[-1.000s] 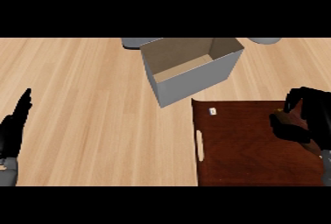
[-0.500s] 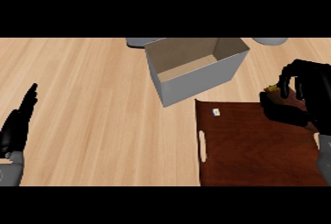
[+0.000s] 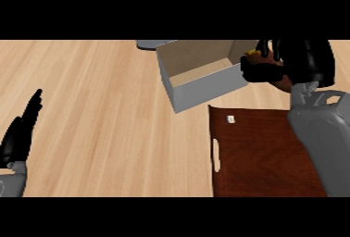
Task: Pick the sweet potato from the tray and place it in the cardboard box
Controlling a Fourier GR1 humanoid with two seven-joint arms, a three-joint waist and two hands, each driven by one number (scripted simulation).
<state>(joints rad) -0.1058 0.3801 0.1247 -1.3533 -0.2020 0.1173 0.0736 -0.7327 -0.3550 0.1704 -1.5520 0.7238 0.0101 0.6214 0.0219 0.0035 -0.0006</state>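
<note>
- Your right robot hand (image 3: pixel 273 69), black, was curled round the orange-brown sweet potato (image 3: pixel 255 54), held at the right rim of the box and well above the tray.
- Open grey cardboard box (image 3: pixel 198 69), tan inside, stood on the light wooden bench (image 3: pixel 103 102), just beyond the tray's far left corner.
- Dark reddish-brown wooden tray (image 3: pixel 263 152) lay at the right, slot handle on its left edge.
- Your left robot hand (image 3: pixel 19 134) rested at the left edge, fingers straight.

Cardboard box (image 3: pixel 205 76) behind tray (image 3: pixel 263 155), clear of tray's edge.
</note>
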